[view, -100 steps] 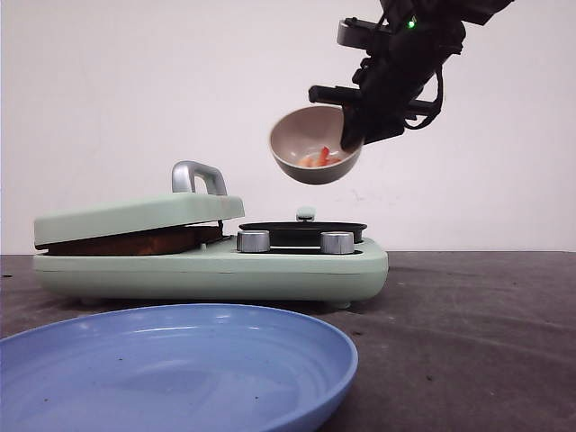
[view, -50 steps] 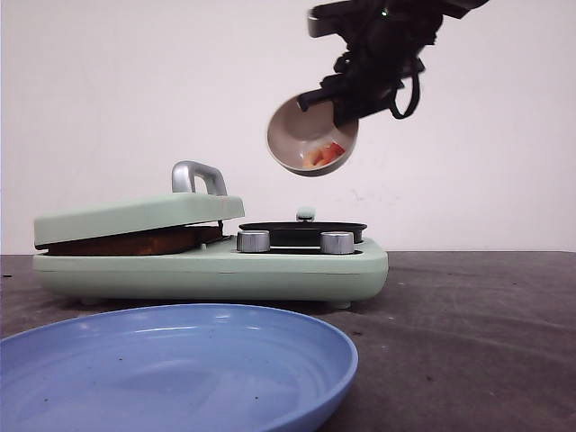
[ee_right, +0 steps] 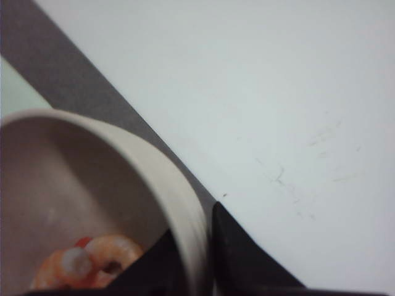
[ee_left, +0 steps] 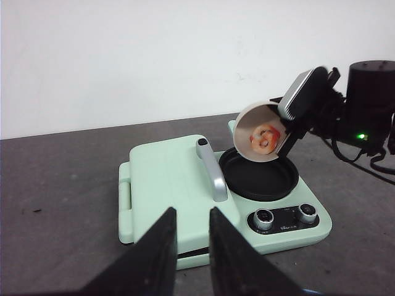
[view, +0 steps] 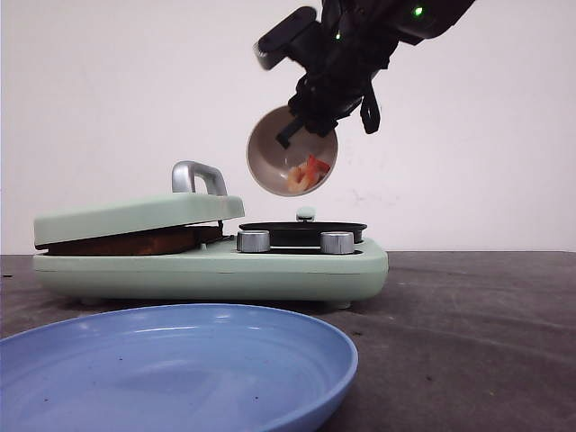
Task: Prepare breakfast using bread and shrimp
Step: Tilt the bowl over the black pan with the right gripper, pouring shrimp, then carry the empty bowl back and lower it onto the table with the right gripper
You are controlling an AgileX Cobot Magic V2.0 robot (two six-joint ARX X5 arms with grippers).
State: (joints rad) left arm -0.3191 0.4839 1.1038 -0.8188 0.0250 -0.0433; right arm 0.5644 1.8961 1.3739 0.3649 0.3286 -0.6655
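Shrimp [view: 304,173], likely light and slippery, sit in the tipped bowl [view: 270,148], its rim pinched by the right gripper [view: 310,112]; left gripper [ee_left: 188,246] parted, empty.

Lab-like test bench: bare white wall [view: 108,90], dark tabletop [view: 477,306].

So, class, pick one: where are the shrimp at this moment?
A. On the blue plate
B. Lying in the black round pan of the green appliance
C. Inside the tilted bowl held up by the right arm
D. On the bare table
C. The shrimp sit at the low edge of the tilted bowl, which the right gripper holds by its rim above the black pan.
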